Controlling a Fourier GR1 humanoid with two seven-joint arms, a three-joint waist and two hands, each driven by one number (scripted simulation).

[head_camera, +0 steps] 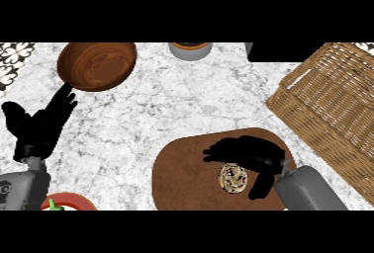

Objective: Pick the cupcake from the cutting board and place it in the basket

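Note:
A cupcake with a pale speckled top sits on the round brown cutting board near the lower middle. My right hand hovers over the board just above and right of the cupcake, fingers pointing left and slightly curled, thumb reaching down beside the cupcake; they do not close round it. A woven wicker basket stands at the right, tilted along the counter's edge. My left hand rests open at the far left, fingers up.
A wooden bowl sits at the back left, near my left fingertips. A grey pot stands at the back middle, a dark block beside it. A red plate with something green shows at the lower left.

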